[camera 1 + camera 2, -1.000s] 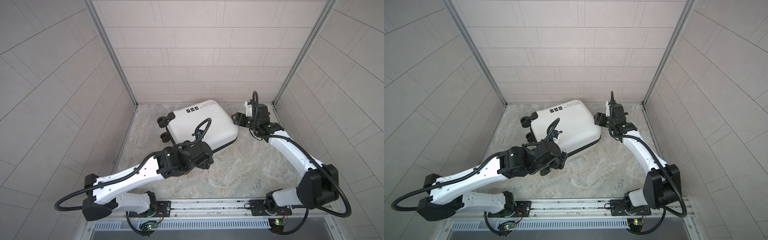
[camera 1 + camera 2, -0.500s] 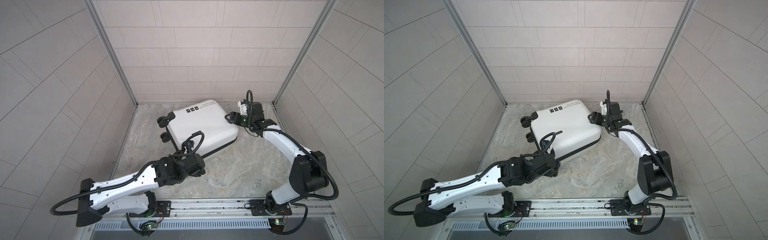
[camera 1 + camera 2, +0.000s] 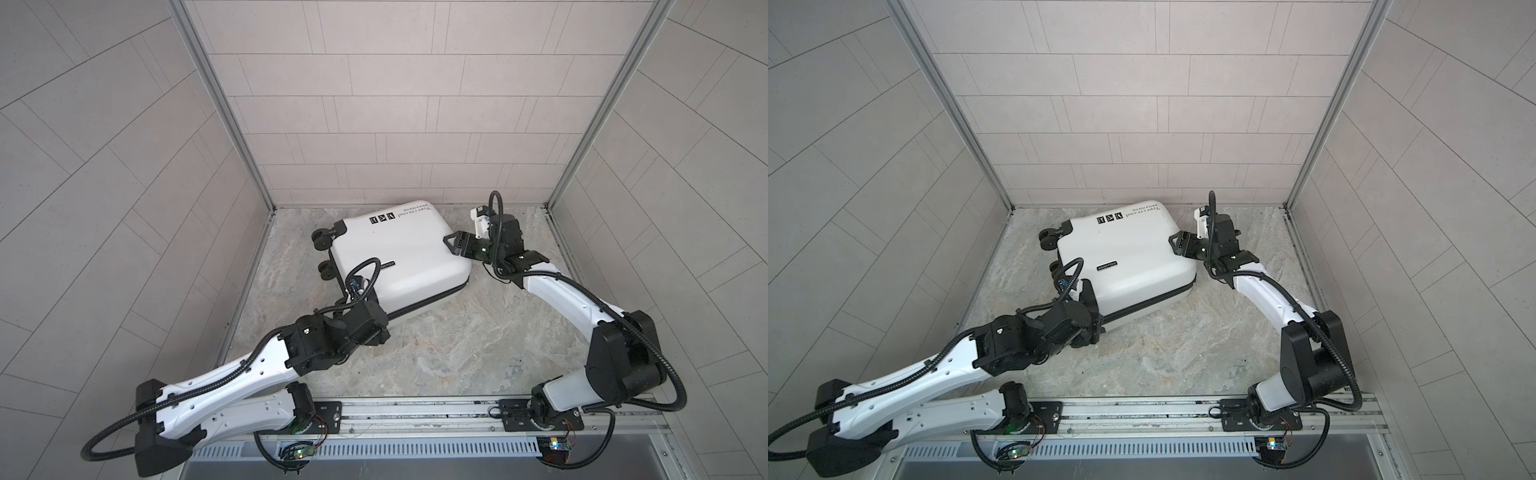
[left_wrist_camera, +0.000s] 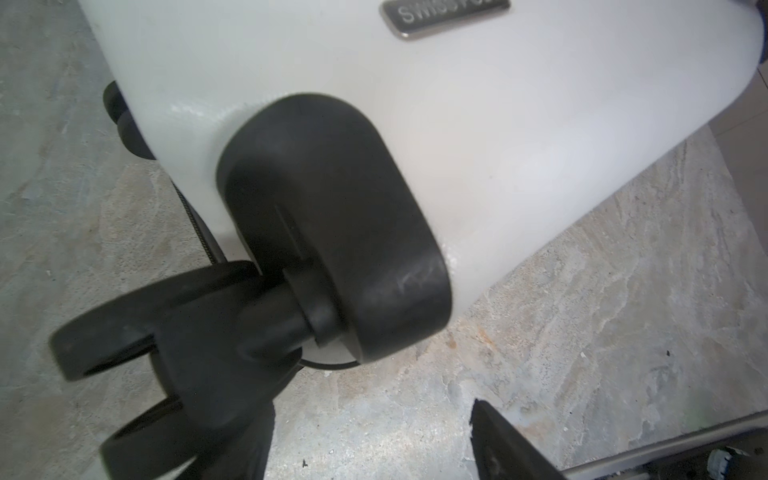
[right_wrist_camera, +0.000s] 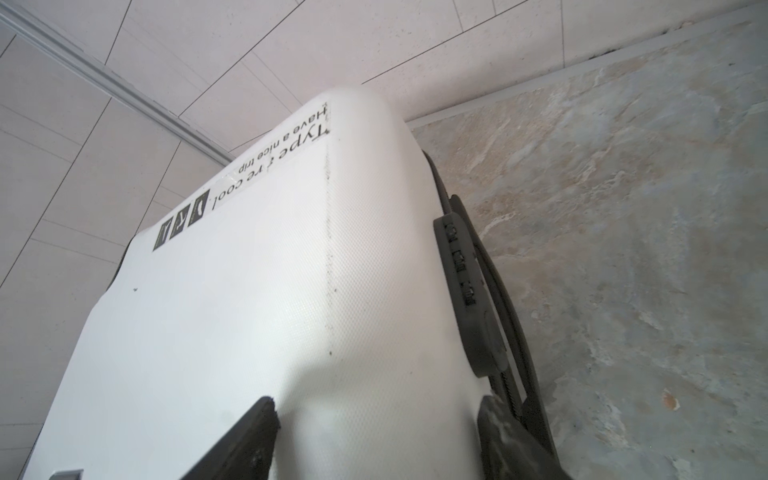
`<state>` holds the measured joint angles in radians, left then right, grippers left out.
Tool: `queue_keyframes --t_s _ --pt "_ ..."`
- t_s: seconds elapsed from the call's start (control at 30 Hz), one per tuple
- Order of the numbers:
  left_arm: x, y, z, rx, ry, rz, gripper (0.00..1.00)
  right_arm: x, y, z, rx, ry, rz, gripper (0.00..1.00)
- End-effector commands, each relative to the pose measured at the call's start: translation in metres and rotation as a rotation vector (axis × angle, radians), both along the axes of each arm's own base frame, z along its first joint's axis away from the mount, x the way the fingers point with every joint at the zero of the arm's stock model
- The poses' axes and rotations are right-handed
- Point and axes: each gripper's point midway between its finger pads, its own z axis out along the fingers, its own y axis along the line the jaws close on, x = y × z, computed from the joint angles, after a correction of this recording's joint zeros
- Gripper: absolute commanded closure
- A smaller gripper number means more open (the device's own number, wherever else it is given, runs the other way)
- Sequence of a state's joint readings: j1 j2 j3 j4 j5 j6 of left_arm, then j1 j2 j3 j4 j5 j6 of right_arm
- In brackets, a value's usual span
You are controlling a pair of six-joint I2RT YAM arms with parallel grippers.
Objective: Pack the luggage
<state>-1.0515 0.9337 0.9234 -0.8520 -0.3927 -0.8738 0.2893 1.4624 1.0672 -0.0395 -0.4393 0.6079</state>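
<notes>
The left gripper (image 3: pixel 1094 316) is down low at the front left corner of the luggage (image 3: pixel 399 249), right by a black wheel (image 4: pixel 166 353) and the black corner cap (image 4: pixel 332 228). Its jaws stand wide and hold nothing. Both fingers show in the left wrist view. Behind it, the left arm (image 3: pixel 249 374) lies long and low over the floor (image 3: pixel 478 340). Then it folds back at the elbow to the rail (image 3: pixel 415 411) at the front. The right gripper (image 3: pixel 455 245) is at the right side of the luggage. Its jaws are wide too, and the edge of the white shell sits between the two fingers (image 5: pixel 249 432). One finger is over the top and one is down by the black zipper (image 5: pixel 511 374), close to the lock (image 5: pixel 469 291). I cannot tell if they press on the shell. The right arm (image 3: pixel 561 295) goes up from the rail, bends at its big black elbow and reaches toward the back, with the wrist turned to the left. The luggage is shut. It lies flat on the floor near the back wall (image 3: pixel 395 124), turned a bit, with black words (image 5: pixel 282 145) along its far edge.
</notes>
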Motion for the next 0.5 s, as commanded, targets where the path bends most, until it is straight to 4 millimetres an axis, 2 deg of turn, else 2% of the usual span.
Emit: queue_keyframes --t_s 0.0,0.17,0.27,0.47 --pt "0.007 0.020 -0.003 0.042 -0.020 0.051 0.20 -0.029 0.019 -0.022 -0.012 0.090 0.057 0.23" --pt "0.014 0.031 -0.005 0.036 -0.018 0.089 0.20 -0.047 0.030 -0.022 -0.036 0.077 0.081 0.23" --pt "0.018 0.037 -0.004 0.037 -0.017 0.104 0.20 -0.051 0.026 -0.016 -0.062 0.060 0.072 0.23" --pt "0.025 0.051 -0.005 0.028 0.003 0.143 0.20 -0.037 0.007 0.011 -0.153 0.007 0.023 0.24"
